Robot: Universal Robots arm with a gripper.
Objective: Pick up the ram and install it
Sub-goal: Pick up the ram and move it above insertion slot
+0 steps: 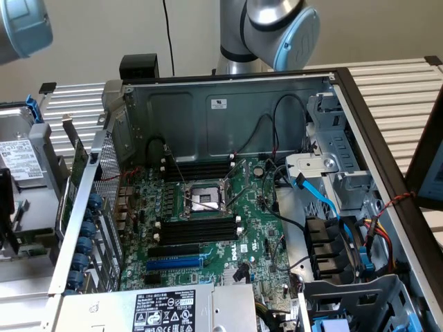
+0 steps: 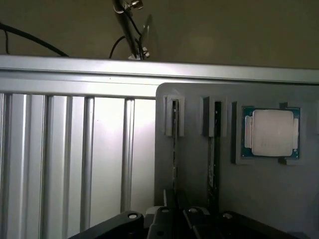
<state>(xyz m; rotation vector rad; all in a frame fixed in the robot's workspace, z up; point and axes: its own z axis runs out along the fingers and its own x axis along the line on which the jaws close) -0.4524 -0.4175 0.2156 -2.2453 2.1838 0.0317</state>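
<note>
The ram (image 2: 175, 144) stands on edge in a slot of a grey holder (image 2: 264, 199), seen edge-on as a thin dark strip. A second stick (image 2: 215, 149) stands in the neighbouring slot. My gripper (image 2: 175, 219) sits over the first stick, and its black fingers (image 2: 162, 221) are closed in against both sides of it. In the exterior view the open computer case shows the green motherboard (image 1: 228, 242), with black empty memory slots (image 1: 201, 229) beside the processor socket (image 1: 204, 197).
A processor chip (image 2: 271, 132) lies in a recess of the holder beside the sticks. The holder rests on a slatted aluminium table (image 2: 65, 159). Inside the case are a blue expansion slot (image 1: 176, 263), blue cables (image 1: 325, 200), drive bays (image 1: 346, 256) and the power supply (image 1: 166, 311).
</note>
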